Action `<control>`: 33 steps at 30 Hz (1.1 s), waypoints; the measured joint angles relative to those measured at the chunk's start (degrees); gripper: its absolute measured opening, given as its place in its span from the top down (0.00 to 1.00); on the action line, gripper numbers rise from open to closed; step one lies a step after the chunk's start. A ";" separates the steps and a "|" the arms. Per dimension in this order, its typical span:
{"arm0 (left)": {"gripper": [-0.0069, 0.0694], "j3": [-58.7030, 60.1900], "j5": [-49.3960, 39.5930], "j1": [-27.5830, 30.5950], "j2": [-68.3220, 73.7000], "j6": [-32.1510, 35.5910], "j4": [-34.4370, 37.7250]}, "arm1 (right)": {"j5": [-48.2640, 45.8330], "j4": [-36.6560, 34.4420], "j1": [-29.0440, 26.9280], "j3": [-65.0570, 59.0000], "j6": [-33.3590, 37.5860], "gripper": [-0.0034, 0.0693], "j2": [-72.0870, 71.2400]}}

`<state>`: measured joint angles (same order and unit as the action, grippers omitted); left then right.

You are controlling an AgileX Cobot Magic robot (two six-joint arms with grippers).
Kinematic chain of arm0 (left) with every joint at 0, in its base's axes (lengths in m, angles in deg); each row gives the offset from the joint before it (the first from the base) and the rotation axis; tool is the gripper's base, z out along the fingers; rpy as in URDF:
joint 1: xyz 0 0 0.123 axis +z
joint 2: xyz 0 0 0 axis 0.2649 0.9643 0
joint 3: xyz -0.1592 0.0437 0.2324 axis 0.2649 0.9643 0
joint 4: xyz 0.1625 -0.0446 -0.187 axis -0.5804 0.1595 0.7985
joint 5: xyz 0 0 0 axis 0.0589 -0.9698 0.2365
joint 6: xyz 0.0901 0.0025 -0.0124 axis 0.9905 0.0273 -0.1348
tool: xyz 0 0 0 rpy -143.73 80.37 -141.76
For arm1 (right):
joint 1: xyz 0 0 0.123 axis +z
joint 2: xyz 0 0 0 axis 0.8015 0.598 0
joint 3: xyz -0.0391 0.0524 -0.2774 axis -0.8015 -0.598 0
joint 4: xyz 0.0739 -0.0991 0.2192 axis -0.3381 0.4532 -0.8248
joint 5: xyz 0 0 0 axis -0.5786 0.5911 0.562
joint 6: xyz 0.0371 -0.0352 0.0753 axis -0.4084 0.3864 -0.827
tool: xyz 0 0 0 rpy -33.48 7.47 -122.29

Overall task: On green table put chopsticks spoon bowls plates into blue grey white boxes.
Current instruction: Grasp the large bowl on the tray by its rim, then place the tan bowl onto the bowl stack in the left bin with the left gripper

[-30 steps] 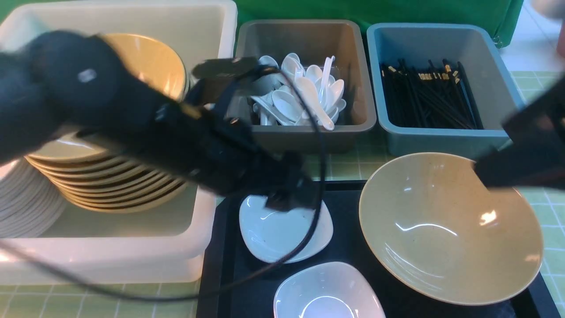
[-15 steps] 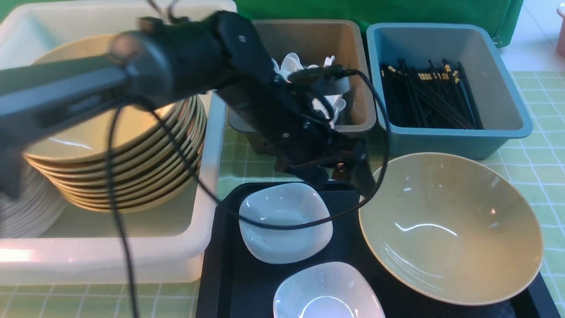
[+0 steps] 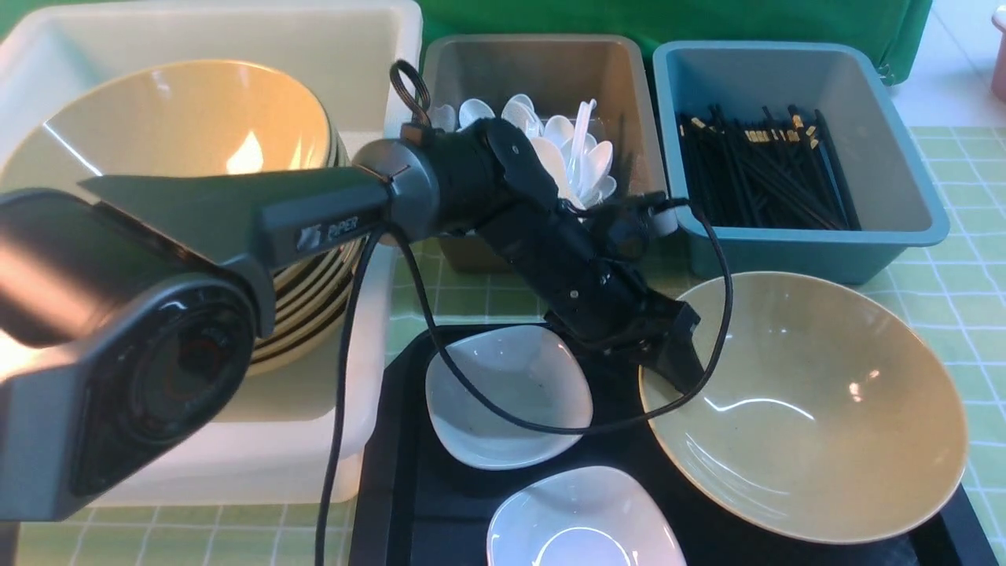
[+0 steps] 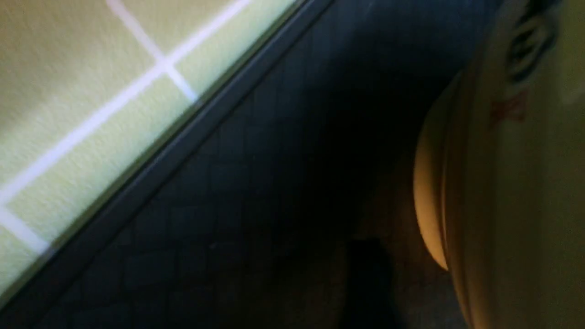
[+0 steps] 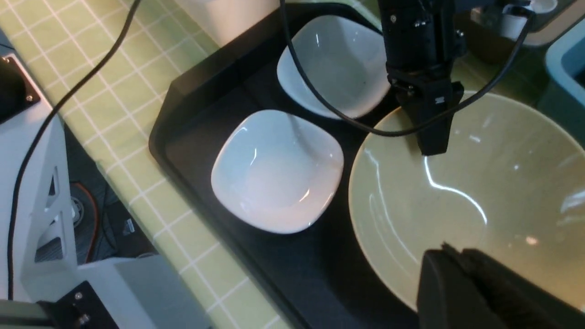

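On the black tray [image 3: 409,487]: a wide tan bowl [image 3: 802,409] fills the right half, while the far dish [image 3: 507,397] and the near dish [image 3: 581,523], both small, white and squarish, share the left half.
Left claw [image 3: 682,363]: down at the bowl's rim on the side facing the tray's middle, one finger inside the rim. Whether it is pinching the rim or only straddling it cannot be told.
Right claw [image 5: 461,274]: pressed together, holding nothing, held up off to the side, clear of the bowl.
Step in hand: apparently taking the bowl by its edge for the white box [image 3: 377,47].
Risk: a one-edge hold on a wide, glossy bowl may slip or let it tip and drop back onto the tray. The swinging bowl could also knock the far dish just beside it.
Cable [image 3: 471,393]: loops from the left arm across the far dish and could snag or drag it on the lift.
Around: the white box stands left of the tray with a stack of tan bowls [image 3: 173,126]. Beyond the tray, on the green tabletop [image 3: 487,299], the grey box [image 3: 542,47] holds white spoons [image 3: 566,149] and the blue box [image 3: 786,51] holds black chopsticks [image 3: 762,173].
In the way: the box wall nearest the tray and the tall stack inside, which the bowl would have to clear.
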<state>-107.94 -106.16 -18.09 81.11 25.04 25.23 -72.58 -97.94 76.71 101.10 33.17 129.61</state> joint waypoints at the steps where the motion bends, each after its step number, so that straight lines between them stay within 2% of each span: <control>1: 0.69 -0.05 -0.10 -0.06 -0.07 0.08 0.24 | 0.00 0.00 0.00 -0.31 0.00 0.92 0.00; 3: 0.83 -0.06 0.22 -0.06 -0.36 0.11 0.10 | 0.00 0.00 0.00 -0.58 0.00 0.92 0.00; 5: 0.88 -0.06 0.07 -0.06 -0.80 0.11 0.26 | 0.00 0.00 0.00 -0.64 0.00 0.92 0.00; 13: 0.89 0.00 -0.52 1.02 -9.37 0.59 -3.11 | 0.00 -2.11 0.00 -0.75 0.39 0.92 0.00; 17: 0.89 0.00 -2.10 5.02 -17.76 -2.92 -2.99 | 0.35 -6.35 0.00 -0.75 5.77 0.92 0.00; 19: 0.89 0.00 -5.23 10.60 -23.74 -9.37 -3.33 | 1.92 -8.18 0.00 -0.80 7.82 0.92 0.00; 22: 0.89 0.00 -9.31 19.18 -30.54 -14.39 -7.03 | 5.45 -8.52 0.00 -0.80 9.10 0.91 0.07; 24: 0.89 0.00 -11.47 25.01 -34.35 -15.92 -10.96 | 7.55 -9.09 0.00 -0.80 10.74 0.91 0.18; 25: 0.89 0.00 -11.59 25.67 -34.73 -16.19 -11.81 | 7.55 -9.19 0.00 -0.80 10.91 0.91 0.18; 27: 0.89 0.00 -12.61 35.97 -40.18 -17.81 -17.18 | 10.60 -12.61 0.00 -0.80 14.36 0.90 0.95; 28: 0.89 0.00 -12.67 36.66 -40.51 -17.94 -17.87 | 10.82 -13.33 0.00 -0.80 15.04 0.90 1.05; 33: 0.89 2.70 -12.93 52.09 -47.97 -20.79 -22.31 | 14.77 -25.20 0.00 -0.80 24.21 0.90 5.27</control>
<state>-105.24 -119.09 34.01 33.14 4.25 2.92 -57.81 -123.15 76.71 100.30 57.39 134.88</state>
